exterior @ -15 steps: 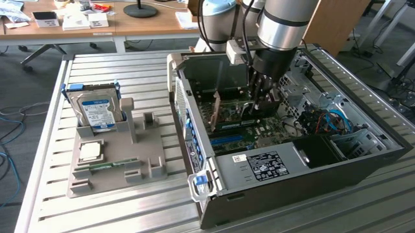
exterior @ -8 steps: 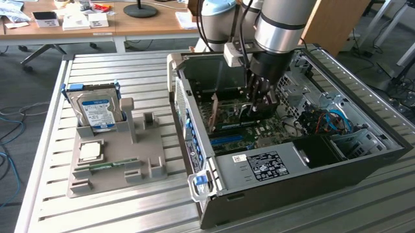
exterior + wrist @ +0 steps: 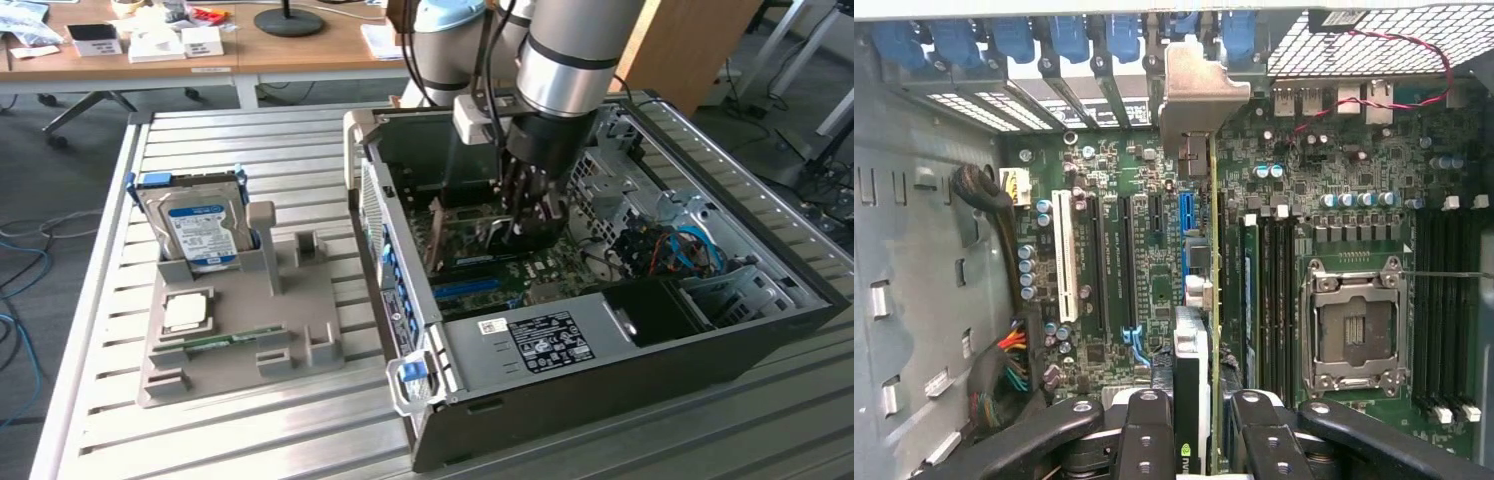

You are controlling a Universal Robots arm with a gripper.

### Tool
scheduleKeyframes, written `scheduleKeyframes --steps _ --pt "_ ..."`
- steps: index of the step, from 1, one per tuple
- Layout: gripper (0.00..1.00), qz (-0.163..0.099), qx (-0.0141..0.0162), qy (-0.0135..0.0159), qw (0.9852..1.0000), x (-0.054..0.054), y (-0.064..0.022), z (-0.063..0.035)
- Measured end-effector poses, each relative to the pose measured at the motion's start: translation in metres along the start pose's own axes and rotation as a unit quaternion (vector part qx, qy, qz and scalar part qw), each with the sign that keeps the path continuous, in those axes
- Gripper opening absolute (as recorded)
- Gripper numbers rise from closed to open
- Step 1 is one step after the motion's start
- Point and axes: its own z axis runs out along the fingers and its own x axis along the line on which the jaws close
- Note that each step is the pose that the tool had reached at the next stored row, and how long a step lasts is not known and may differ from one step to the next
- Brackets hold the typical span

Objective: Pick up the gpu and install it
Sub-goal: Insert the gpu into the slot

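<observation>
At the bottom centre of the wrist view, the pincer point(image 3: 1199, 445) is clamped on the gpu point(image 3: 1194, 365), which stands edge-on over the motherboard point(image 3: 1114, 250), its bracket point(image 3: 1199, 95) at top centre. Seating it well means, I judge, keeping the card upright and level and pressing straight down. That line-up reads from the wrist view, while the exterior view gives how deep the arm point(image 3: 567, 60) reaches into the case point(image 3: 694, 350).

Exterior cam, set high, looks down at an angle across the slatted table point(image 3: 267, 435), mid-range, w/ the open PC case point(image 3: 641, 400) toward the exterior view's right. Wrist cam, close in behind the gripper point(image 3: 1199, 440), faces straight onto the motherboard point(image 3: 1134, 200). Both views share the case interior, incl. that board.
</observation>
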Motion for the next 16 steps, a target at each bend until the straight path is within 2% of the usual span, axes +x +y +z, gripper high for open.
scheduleKeyframes --steps 16 --pt "0.27 0.000 0.0000 0.0000 1.0000 0.0027 0.0036 0.0101"
